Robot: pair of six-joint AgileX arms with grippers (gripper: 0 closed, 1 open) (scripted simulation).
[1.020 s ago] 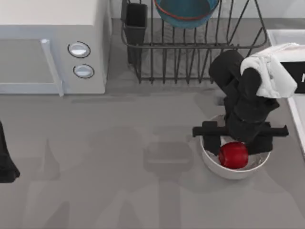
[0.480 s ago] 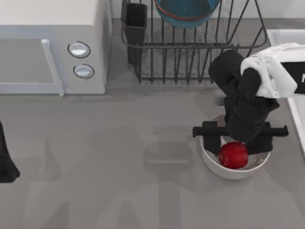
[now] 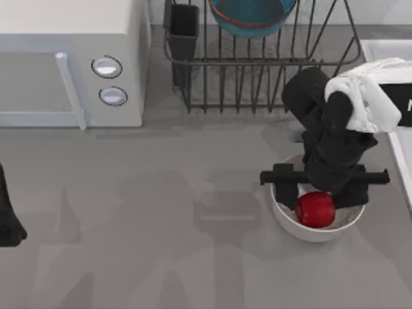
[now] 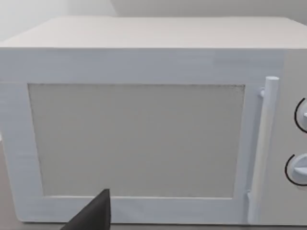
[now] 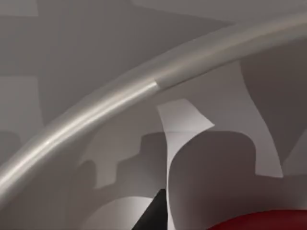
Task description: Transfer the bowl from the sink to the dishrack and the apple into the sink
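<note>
Apple [image 3: 315, 209]: it lay inside the white bowl [image 3: 291, 219], on the right half of the table [image 3: 161, 225], in front of the rack; its red top also showed at the edge of the right wrist view [image 5: 259, 221].
Bowl [image 3: 251, 16]: the teal one with the red band sat in the rack [image 3: 257, 71] at the back, well apart from the apple.
Rack cup [image 3: 183, 32]: black, at the rack's left corner, just beside the microwave [image 3: 71, 64].
Sink [image 3: 386, 48]: its pale rim showed at the right edge of the table, partly behind the right arm.
Right gripper [image 3: 325, 187]: it hung over the white bowl, directly behind the apple and very near it; I cannot tell if the claw was open or closed. The right wrist view showed the white bowl's rim [image 5: 120, 103] close up.
Left gripper [image 3: 6, 222]: parked at the left edge of the table, facing the microwave door [image 4: 139, 139]; a dark fingertip [image 4: 93, 213] showed in the left wrist view, but the state of this claw I cannot tell.
</note>
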